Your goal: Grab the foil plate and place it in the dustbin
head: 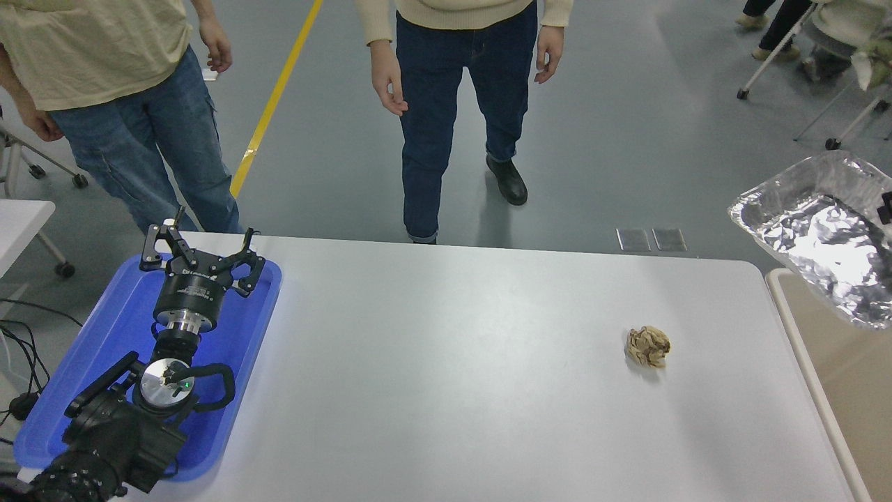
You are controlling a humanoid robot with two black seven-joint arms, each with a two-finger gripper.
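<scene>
The foil plate [815,233], shiny and crinkled, hangs tilted in the air at the right edge of the head view, above the far end of the dustbin [856,394]. The dustbin stands against the table's right side, with a beige inside and a cream rim. Only a black sliver of my right gripper [886,209] shows at the picture's right edge, holding the plate by its right rim. My left gripper [198,252] is open and parked over the blue tray [104,335] at the lower left.
A small crumpled brown paper ball [648,346] lies on the white table [446,362], left of the dustbin. Two people stand at the far side, one at the top left [111,84], one at the middle [460,84]. Chairs stand at the top right.
</scene>
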